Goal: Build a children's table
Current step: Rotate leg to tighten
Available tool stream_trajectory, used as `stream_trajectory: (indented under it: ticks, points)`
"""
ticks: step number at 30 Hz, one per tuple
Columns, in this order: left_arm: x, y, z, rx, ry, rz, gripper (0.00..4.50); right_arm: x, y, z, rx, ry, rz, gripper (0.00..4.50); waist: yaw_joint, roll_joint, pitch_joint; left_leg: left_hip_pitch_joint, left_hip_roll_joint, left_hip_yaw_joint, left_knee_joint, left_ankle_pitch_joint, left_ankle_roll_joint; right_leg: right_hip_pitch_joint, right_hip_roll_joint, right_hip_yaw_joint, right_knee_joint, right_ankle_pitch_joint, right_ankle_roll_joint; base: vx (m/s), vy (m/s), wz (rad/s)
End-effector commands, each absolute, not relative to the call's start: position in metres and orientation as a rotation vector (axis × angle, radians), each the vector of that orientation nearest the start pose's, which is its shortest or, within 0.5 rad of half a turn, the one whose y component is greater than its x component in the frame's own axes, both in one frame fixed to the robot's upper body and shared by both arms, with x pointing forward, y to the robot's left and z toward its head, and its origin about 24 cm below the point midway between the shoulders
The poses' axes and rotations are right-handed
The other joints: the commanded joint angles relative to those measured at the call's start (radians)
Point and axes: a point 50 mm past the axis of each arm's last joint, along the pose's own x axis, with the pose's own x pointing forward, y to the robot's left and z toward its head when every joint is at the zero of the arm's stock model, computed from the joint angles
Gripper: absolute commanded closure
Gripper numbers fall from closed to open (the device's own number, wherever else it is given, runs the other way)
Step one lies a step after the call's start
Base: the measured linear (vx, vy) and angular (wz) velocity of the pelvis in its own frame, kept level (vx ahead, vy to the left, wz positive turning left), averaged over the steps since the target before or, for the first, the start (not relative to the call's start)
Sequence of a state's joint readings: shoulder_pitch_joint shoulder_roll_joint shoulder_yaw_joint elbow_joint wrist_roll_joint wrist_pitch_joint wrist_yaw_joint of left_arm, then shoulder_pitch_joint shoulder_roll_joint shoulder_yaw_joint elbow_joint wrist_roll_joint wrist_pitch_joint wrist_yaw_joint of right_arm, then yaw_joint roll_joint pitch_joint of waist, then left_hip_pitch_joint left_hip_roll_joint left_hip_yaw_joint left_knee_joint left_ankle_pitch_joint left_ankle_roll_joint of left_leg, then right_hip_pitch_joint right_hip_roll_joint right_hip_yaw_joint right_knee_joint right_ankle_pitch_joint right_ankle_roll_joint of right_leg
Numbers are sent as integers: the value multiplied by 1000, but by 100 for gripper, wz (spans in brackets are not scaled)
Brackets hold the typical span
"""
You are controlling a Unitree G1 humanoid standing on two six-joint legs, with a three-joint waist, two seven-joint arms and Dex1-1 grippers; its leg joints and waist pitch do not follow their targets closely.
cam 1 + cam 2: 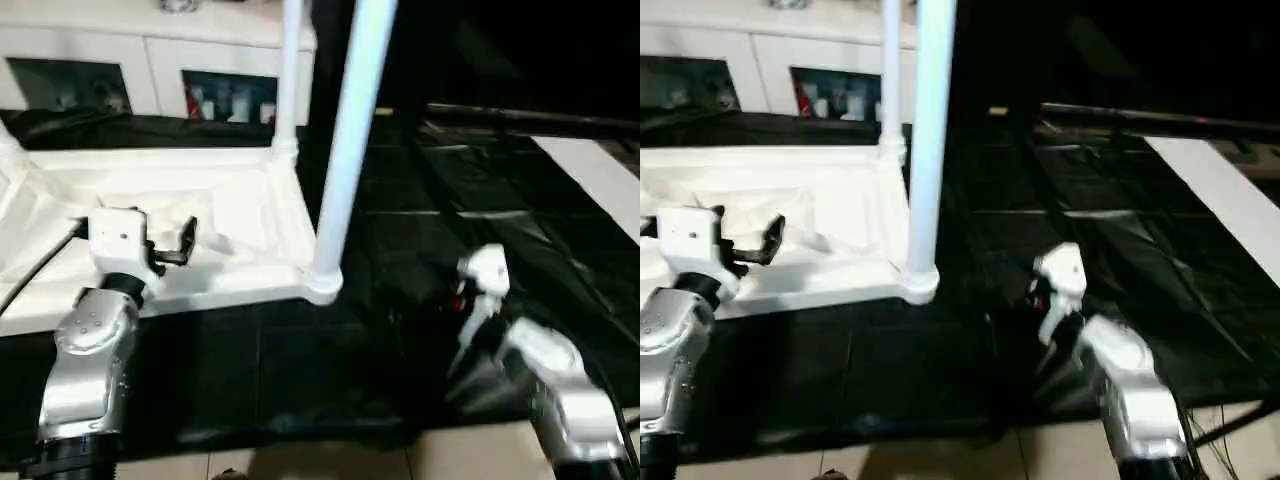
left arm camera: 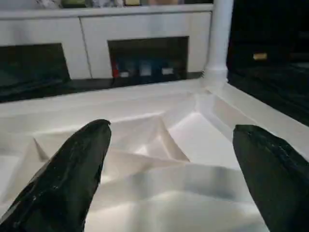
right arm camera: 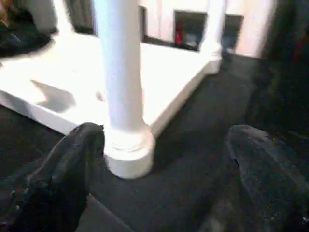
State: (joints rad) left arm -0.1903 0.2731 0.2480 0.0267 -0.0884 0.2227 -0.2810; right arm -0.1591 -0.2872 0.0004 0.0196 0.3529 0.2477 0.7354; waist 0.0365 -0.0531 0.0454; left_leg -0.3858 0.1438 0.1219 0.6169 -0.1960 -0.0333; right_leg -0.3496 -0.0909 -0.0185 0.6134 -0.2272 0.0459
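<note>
The children's table lies upside down on the black sheet, its white tabletop (image 1: 250,210) showing the ribbed underside. One white leg (image 1: 350,140) stands in the near right corner socket (image 1: 322,283). A second leg (image 1: 290,70) stands in the far right socket. My left gripper (image 1: 185,240) hovers open over the tabletop's near rim, nothing between its black fingers (image 2: 77,164). My right gripper (image 3: 164,130) is open and empty over the black sheet, a short way right of the near leg's base (image 3: 128,150).
A long flat white board (image 1: 600,180) lies on the black-sheeted worktable (image 1: 420,220) at the far right. White cabinets (image 1: 150,50) with open shelves stand behind. The worktable's near edge meets pale floor (image 1: 330,462).
</note>
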Motion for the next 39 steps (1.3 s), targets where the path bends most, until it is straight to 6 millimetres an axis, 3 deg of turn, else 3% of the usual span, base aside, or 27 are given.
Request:
stream_trajectory:
  ticks: [1, 2, 4, 6, 8, 9, 10, 11, 12, 14, 17, 19, 20, 21, 24, 25, 28, 30, 32, 39]
  points:
    - [284, 234, 81, 96, 63, -102, 0, 272, -155, 72, 106, 86, 816, 9, -4, 14, -39, 26, 63, -24, -111, -509, -87, -9, -49, 19, -90, -372, -164, -53, 3, -1]
    - [284, 233, 81, 87, 66, -118, 0, 273, -151, 72, 101, 87, 824, 9, -3, 18, -39, 25, 64, -23, -111, -500, -89, -11, -51, 20, -90, -375, -163, 0, 0, 0]
    - [282, 231, 79, 82, 88, -164, 0, 276, -141, 68, 93, 110, 845, 9, -5, 10, -39, 19, 63, -22, -113, -490, -87, -11, -51, 19, -89, -381, -160, 0, 0, 0]
    - [278, 227, 77, 70, 107, -235, 0, 289, -129, 60, 41, 123, 791, 9, -10, 10, -44, 10, 61, -22, -112, -455, -90, -11, -53, 18, -83, -367, -165, 0, 0, 0]
    - [276, 227, 77, 57, 106, -258, 0, 300, -122, 56, 26, 126, 722, 9, -16, 10, -53, 0, 59, -21, -114, -400, -98, -10, -50, 15, -71, -294, -175, 0, 0, 0]
    - [275, 227, 77, 59, 117, -285, 0, 310, -115, 54, 48, 120, 673, 9, -10, 10, -60, 3, 62, -17, -111, -368, -91, -10, -47, 15, -66, -221, -182, 0, 0, 0]
    - [275, 226, 77, 59, 120, -291, 0, 311, -113, 54, 53, 119, 665, 9, -8, 15, -62, 10, 62, -12, -107, -344, -85, -19, -44, 16, -62, -167, -194, 0, 0, 0]
    - [275, 226, 77, 59, 121, -293, 0, 312, -112, 54, 57, 120, 664, 9, -9, 13, -59, 7, 62, -6, -110, -338, -63, -18, -39, 14, -63, -139, -202, 0, 0, 0]
    - [270, 226, 73, 58, 159, -345, 0, 318, -101, 52, 110, 123, 674, 9, -3, 14, -56, 12, 63, -1, -109, -373, -63, -28, -40, 16, -64, -164, -204, 0, 0, 0]
    - [263, 224, 71, 46, 186, -425, 0, 322, -87, 53, 181, 116, 714, 9, -3, 8, -58, 7, 66, 2, -110, -376, -63, -22, -42, 16, -61, -179, -203, 0, 0, 0]
    - [260, 224, 71, 25, 190, -460, 0, 324, -80, 54, 210, 112, 735, 9, 4, 6, -61, 9, 69, 14, -109, -287, -43, -18, -40, 16, -55, -82, -219, 0, 0, 0]
    - [255, 226, 73, 26, 194, -495, 0, 326, -75, 55, 198, 116, 763, 9, 7, -6, -63, 7, 71, 21, -106, -228, -21, -12, -39, 14, -49, -28, -231, 0, 0, 0]
    - [253, 227, 74, 29, 194, -495, 0, 327, -75, 56, 203, 111, 769, 9, 11, -1, -63, 11, 72, 26, -105, -196, -12, -13, -39, 14, -49, -5, -236, 0, 0, 0]
    - [251, 230, 75, 29, 193, -488, 0, 328, -75, 57, 207, 97, 777, 9, 13, -7, -63, 10, 74, 30, -104, -180, -5, -11, -39, 13, -47, 5, -238, 0, 0, 0]
    - [250, 232, 75, 33, 196, -480, 0, 328, -75, 57, 203, 82, 790, 9, 16, -5, -59, 16, 77, 33, -107, -205, -21, -15, -39, 10, -51, -36, -233, 0, 0, 0]
    - [249, 234, 75, 36, 201, -476, 0, 329, -75, 56, 199, 78, 793, 9, 16, -10, -59, 16, 78, 34, -107, -212, -25, -15, -39, 10, -52, -44, -233, 0, 0, 0]
    - [248, 237, 74, 48, 210, -461, 0, 331, -74, 55, 190, 74, 790, 9, 21, -5, -56, 19, 81, 36, -112, -254, -50, -20, -37, 9, -54, -89, -222, 0, 0, 0]
    - [248, 238, 76, 47, 211, -475, 0, 335, -63, 56, 167, 69, 814, 9, 25, -6, -57, 21, 82, 40, -112, -283, -69, -23, -38, 9, -56, -123, -215, 0, 0, 0]
    - [248, 239, 76, 52, 216, -480, 0, 338, -58, 56, 146, 76, 812, 9, 27, 3, -56, 23, 84, 40, -114, -299, -82, -28, -38, 9, -56, -134, -210, 0, 0, 0]
    - [247, 242, 78, 58, 221, -484, 0, 358, -47, 61, 77, 113, 661, 9, 29, 1, -57, 23, 80, 42, -112, -306, -99, -31, -35, 10, -49, -113, -215, 0, 0, 0]
